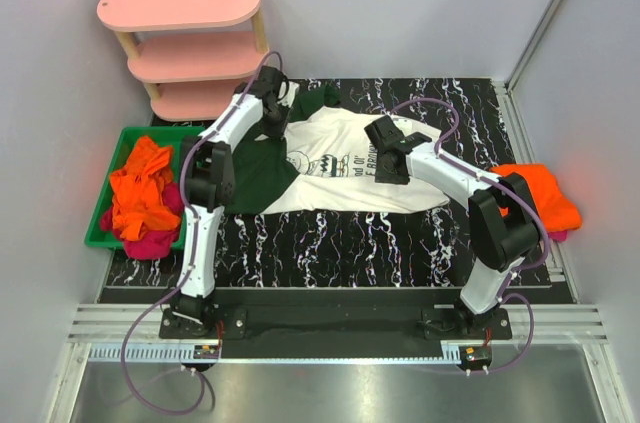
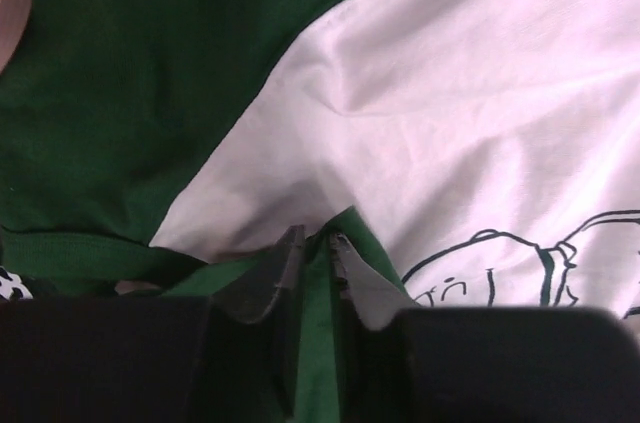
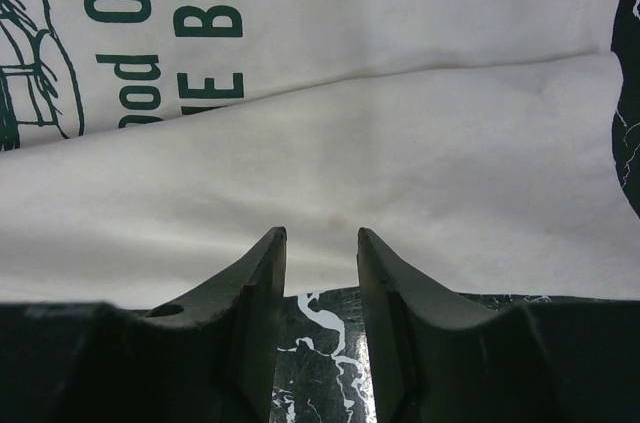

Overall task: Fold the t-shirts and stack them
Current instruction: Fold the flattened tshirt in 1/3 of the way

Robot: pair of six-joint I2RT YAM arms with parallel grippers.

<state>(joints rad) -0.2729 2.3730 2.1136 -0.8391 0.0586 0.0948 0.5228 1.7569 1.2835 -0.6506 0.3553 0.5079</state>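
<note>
The white t-shirt (image 1: 340, 173) with dark green sleeves (image 1: 255, 168) and black print lies spread on the black marbled table (image 1: 330, 243). My left gripper (image 1: 276, 119) is at its upper left, near the collar. In the left wrist view the left gripper (image 2: 318, 241) stands slightly open, with a fold of green cloth (image 2: 320, 343) between the fingers and white cloth (image 2: 460, 123) beyond. My right gripper (image 1: 386, 159) hovers over the shirt's right half. In the right wrist view the right gripper (image 3: 322, 233) is open and holds nothing, over the white hem (image 3: 350, 143).
A green bin (image 1: 120, 138) at the left holds crumpled orange (image 1: 140, 188) and magenta (image 1: 150, 243) t-shirts. An orange t-shirt (image 1: 540, 193) lies at the table's right edge. A pink three-tier shelf (image 1: 185, 43) stands at the back left. Walls close in on both sides.
</note>
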